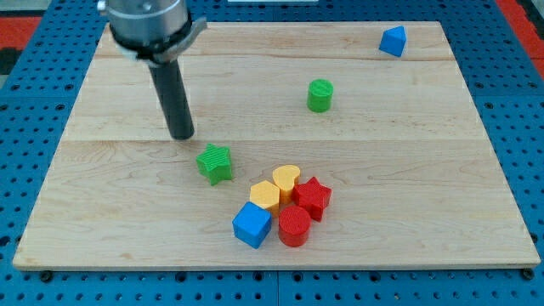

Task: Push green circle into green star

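The green circle [320,95] is a short green cylinder standing right of the board's centre, toward the view's top. The green star [214,163] lies left of centre, lower down, well apart from the circle. My tip [182,135] rests on the board just up and to the left of the green star, a small gap away from it and far to the left of the green circle.
A cluster sits below the star to its right: yellow heart [287,179], yellow block [265,195], red star [313,197], red cylinder [294,227], blue cube [252,224]. A blue block [393,41] lies near the wooden board's [425,170] top right edge.
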Robot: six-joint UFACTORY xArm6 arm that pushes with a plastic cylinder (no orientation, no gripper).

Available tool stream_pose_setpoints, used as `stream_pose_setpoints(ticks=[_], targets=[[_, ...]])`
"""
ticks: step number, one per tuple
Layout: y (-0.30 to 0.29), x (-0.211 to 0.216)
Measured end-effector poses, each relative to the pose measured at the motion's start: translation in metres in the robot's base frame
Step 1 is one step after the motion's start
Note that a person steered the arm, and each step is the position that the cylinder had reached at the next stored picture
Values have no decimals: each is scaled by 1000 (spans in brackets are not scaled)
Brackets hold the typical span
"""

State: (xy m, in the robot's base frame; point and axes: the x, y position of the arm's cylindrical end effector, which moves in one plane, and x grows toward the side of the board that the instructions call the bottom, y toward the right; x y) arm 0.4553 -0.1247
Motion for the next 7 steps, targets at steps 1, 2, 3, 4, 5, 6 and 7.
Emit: stream_pose_setpoints(ticks=[1, 2, 3, 4, 5, 6, 7], targets=[[15, 19], [61, 12], [120, 29], [119, -23], [174, -26], [234, -36], [218, -114]])
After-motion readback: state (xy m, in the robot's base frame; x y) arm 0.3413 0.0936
